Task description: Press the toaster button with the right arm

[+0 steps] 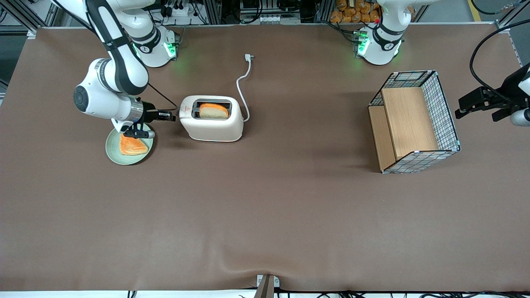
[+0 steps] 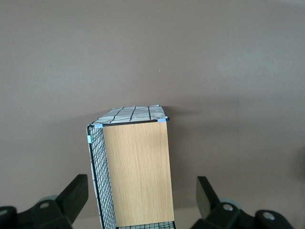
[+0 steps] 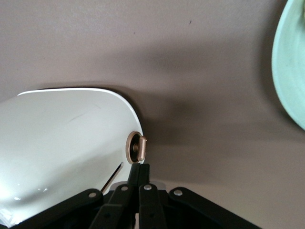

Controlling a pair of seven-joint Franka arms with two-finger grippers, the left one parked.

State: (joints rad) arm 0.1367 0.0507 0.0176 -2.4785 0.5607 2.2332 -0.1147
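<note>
The cream-white toaster (image 1: 212, 124) stands on the brown table with a slice of bread (image 1: 213, 111) in one slot. Its white cord (image 1: 243, 85) trails away from the front camera. The right arm (image 1: 120, 70) reaches down beside the toaster's narrow end. My gripper (image 1: 173, 118) is shut and empty, its tips close to that end face. In the right wrist view the toaster (image 3: 62, 143) fills much of the frame. The small round toaster button (image 3: 137, 147) protrudes from its end face. The shut gripper (image 3: 139, 167) sits right at the button; I cannot tell if it touches.
A green plate (image 1: 114, 154) with a slice of toast (image 1: 132, 145) lies under the wrist, nearer the front camera than the gripper; its rim shows in the right wrist view (image 3: 288, 71). A wire-and-wood basket (image 1: 414, 122) stands toward the parked arm's end.
</note>
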